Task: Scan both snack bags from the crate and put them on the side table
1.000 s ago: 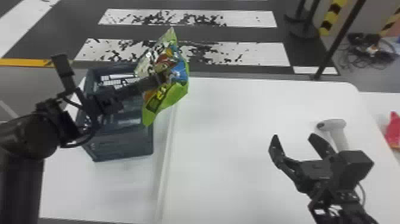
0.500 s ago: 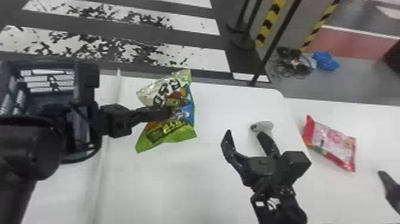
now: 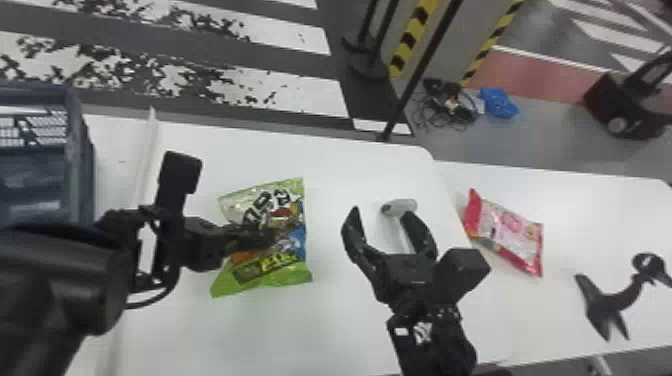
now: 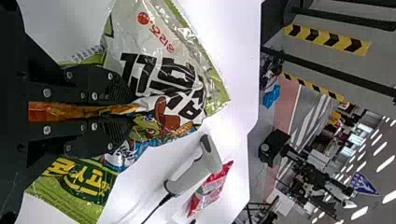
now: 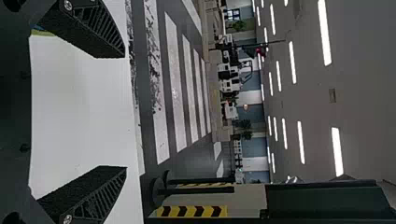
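Grips green-and-white plastic snack bag (image 3: 294,216) in black left gripper (image 3: 264,238), left of centre; holds black right gripper (image 3: 382,215) spread, centre. Has red-and-pink plastic bag (image 3: 510,232) on white side table (image 3: 590,220), right; likely has green one's scanning, placing left.

Bright ceiling strips (image 5: 324,32); glare on green snack bag (image 4: 180,53).

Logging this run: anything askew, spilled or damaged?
No spill or tear visible: green snack bag in left tool, red one on side table. Only oddity: cables heaped untidily on the floor beyond.
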